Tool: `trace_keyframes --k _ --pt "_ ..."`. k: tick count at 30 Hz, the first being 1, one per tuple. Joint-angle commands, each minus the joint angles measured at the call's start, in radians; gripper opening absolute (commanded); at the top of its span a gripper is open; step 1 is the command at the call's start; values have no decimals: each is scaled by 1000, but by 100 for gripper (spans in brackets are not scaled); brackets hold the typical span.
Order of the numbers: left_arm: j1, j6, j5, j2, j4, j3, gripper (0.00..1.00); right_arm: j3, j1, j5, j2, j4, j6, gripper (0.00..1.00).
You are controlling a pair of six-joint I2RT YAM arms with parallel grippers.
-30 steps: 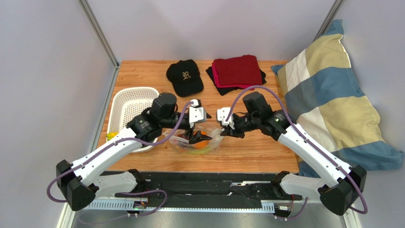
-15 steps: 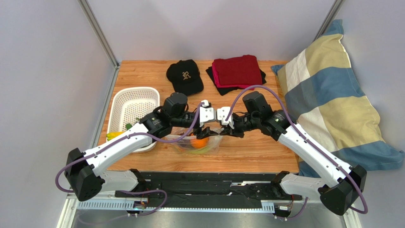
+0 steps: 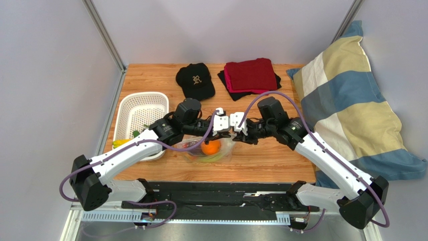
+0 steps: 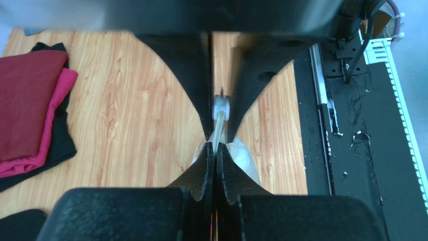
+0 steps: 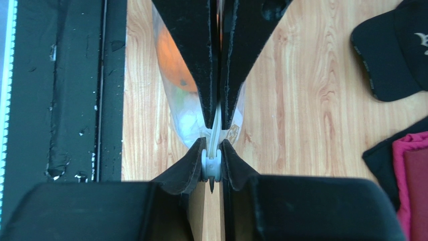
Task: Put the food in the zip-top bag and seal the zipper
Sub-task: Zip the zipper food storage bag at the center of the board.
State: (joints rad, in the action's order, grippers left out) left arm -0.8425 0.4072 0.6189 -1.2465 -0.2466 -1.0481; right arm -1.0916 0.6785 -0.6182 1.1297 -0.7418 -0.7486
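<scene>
Zip-top bag lies at the wooden table's front-centre, right of the white basket, with an orange inside. Its zipper is lifted at the bag's right end. The left gripper is pinched flat on the strip. The right gripper sits just beside it, opening around the strip's white end piece, with the two sets of fingertips nearly touching.

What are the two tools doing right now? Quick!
Left tool: closed, pinching the zipper of the zip-top bag.
Right tool: opening around the white slider.
</scene>
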Motion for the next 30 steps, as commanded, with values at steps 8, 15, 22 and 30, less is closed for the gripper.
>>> trace_keyframes --k 8,15,22,30 --pt "2 -30 -41 82 67 34 0 134 4 72 -169 213 103 68" --pt "2 -28 -15 96 63 49 0 191 -11 61 -185 346 224 58" --pt "2 -34 -13 96 64 46 0 219 -10 40 -182 412 270 42" --pt "2 -27 -10 93 56 45 0 234 -11 43 -182 441 269 13"
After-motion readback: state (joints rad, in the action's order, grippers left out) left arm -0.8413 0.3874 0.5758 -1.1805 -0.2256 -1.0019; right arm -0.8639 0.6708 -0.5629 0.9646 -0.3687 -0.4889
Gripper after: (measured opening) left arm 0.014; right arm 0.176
